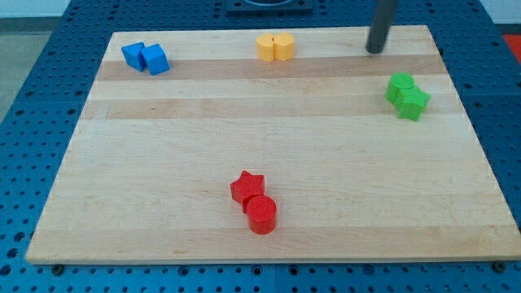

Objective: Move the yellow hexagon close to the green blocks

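Observation:
The yellow hexagon (266, 47) sits at the view's top centre of the wooden board (163, 179), touching a yellow heart-shaped block (284, 46) on its right. Two green blocks lie at the view's right: one of unclear shape (400, 86) and a green star (413, 102), touching each other. My tip (374, 49) rests on the board near the top right, well to the right of the yellow blocks and above-left of the green blocks, touching none.
Two blue blocks (145, 58) sit touching at the top left. A red star (246, 187) and a red cylinder (261, 215) touch at the bottom centre. A blue pegboard (32, 122) surrounds the board.

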You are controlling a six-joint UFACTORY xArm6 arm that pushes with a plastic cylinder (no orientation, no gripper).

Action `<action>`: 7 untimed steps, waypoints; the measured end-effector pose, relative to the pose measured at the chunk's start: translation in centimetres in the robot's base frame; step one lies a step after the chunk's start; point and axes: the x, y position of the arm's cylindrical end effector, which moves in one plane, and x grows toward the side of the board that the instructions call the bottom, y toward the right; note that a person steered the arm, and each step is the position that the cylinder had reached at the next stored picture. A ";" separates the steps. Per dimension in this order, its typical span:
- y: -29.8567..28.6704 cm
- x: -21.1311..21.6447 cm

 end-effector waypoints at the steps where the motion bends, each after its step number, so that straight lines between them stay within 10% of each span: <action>1: -6.3 -2.3; 4: -18.5 -4.3; 7: -16.7 1.1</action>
